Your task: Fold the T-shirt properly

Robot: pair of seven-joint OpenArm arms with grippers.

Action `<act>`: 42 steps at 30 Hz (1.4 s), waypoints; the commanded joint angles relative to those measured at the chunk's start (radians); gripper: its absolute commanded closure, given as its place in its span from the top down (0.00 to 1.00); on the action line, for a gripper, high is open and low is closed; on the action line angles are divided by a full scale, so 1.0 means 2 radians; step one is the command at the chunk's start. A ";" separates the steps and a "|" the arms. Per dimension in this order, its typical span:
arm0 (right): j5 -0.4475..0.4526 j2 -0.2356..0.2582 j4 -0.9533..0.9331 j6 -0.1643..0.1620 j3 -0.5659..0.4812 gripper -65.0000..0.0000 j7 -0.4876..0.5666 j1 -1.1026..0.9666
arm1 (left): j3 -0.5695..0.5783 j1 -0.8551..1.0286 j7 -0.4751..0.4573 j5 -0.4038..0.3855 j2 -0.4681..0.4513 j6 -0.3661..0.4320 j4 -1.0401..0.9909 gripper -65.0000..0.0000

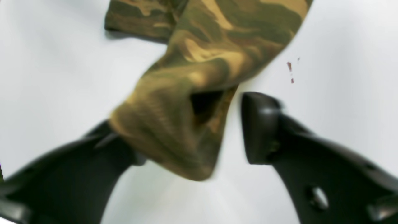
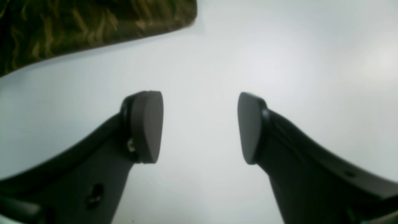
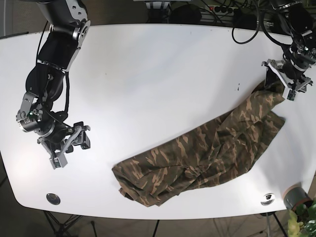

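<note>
Hovering right arm (image 3: 66, 144), fingers (image 2: 146, 126) apart

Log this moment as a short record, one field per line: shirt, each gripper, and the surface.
shirt: camouflage T-shirt, crumpled and unfolded, stretched diagonally from the table's near edge up toward the left gripper
left gripper: jaws apart, a bunched end of the shirt between them, draped over one finger, clear of the other
right gripper: open, empty, over bare table, apart from the shirt
surface: white table, a few small dark specks
fold progress: none visible yet
</note>
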 commanded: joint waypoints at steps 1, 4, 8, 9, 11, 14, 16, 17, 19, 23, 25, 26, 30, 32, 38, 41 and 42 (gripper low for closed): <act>0.008 0.005 0.009 0.001 0.002 0.57 0.011 0.014 | 0.029 -0.026 -0.013 -0.010 -0.009 0.000 0.020 0.62; 0.008 0.005 0.009 0.001 -0.001 0.57 0.011 0.014 | 0.080 -0.049 -0.013 -0.010 -0.011 0.000 0.021 0.62; 0.008 0.005 0.008 0.001 0.001 0.56 0.011 0.014 | 0.145 -0.082 -0.013 -0.010 -0.009 0.000 0.021 0.62; 0.008 0.005 0.008 0.001 0.002 0.56 0.011 0.014 | 0.155 -0.092 -0.013 -0.010 -0.009 0.000 0.020 0.62; 0.008 0.005 0.009 0.001 0.001 0.56 0.011 0.014 | 0.185 -0.117 -0.006 -0.010 -0.008 0.000 0.020 0.62; 0.008 0.005 0.010 0.001 0.002 0.56 0.011 0.013 | 0.218 -0.145 0.022 -0.010 -0.006 0.000 0.022 0.62; 0.008 0.005 0.008 0.001 0.002 0.56 0.011 0.013 | 0.215 -0.168 0.038 -0.023 0.014 0.000 0.020 0.62; 0.008 0.005 0.008 0.001 0.002 0.56 0.011 0.013 | 0.212 -0.184 0.048 -0.038 0.024 0.000 0.018 0.62; 0.008 0.005 0.008 0.001 0.002 0.56 0.011 0.013 | 0.204 -0.200 0.057 -0.057 0.031 0.000 0.016 0.62; 0.008 0.004 0.010 0.001 0.002 0.56 0.011 0.013 | 0.202 -0.229 0.060 -0.079 0.035 0.000 -0.008 0.62; 0.008 0.004 0.009 0.001 0.002 0.56 0.011 0.013 | 0.202 -0.254 0.059 -0.061 0.054 0.000 -0.033 0.61; 0.008 0.004 0.009 0.001 0.002 0.56 0.011 0.013 | 0.202 -0.263 0.059 -0.051 0.061 0.009 -0.044 0.62; 0.008 0.005 0.009 0.001 0.002 0.56 0.011 0.013 | 0.202 -0.315 0.057 0.007 0.087 0.030 -0.126 0.62; 0.008 0.005 0.009 0.001 0.002 0.56 0.011 0.013 | 0.202 -0.341 0.048 0.026 0.097 0.030 -0.164 0.61; 0.008 0.004 0.008 0.001 0.001 0.56 0.011 0.013 | 0.202 -0.398 -0.047 0.093 0.129 0.048 -0.281 0.62; 0.008 0.004 0.008 0.001 0.002 0.56 0.011 0.013 | 0.202 -0.427 -0.079 0.129 0.145 0.071 -0.341 0.62; 0.008 0.004 0.008 0.001 0.002 0.56 0.011 0.013 | 0.202 -0.433 -0.087 0.136 0.148 0.074 -0.356 0.63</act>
